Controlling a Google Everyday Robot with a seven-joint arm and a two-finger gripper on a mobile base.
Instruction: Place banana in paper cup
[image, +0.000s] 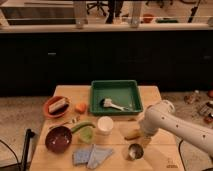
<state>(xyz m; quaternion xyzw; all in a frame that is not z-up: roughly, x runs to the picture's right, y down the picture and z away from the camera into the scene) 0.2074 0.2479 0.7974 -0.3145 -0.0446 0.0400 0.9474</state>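
jaws by banana (132, 134), right of paper cup (104, 125)

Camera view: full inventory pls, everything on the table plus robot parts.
table: 1, light wood, centre of view
tray: 1, green, back centre of the table
utensil: 1, white, inside the tray
orange bowl: 1, orange, back left, something brownish in it
orange fruit: 1, orange, right of the orange bowl
dark bowl: 1, dark red, front left
cucumber-like piece: 1, green, by the dark bowl's rim
light-green cup: 1, left of the paper cup
paper cup: 1, white, centre
banana: 1, pale yellow, right of the paper cup
metal cup: 1, shiny, front
cloth: 1, blue-grey, front edge
arm: 1, white, entering from the right
end effector: 1, at the banana's right end
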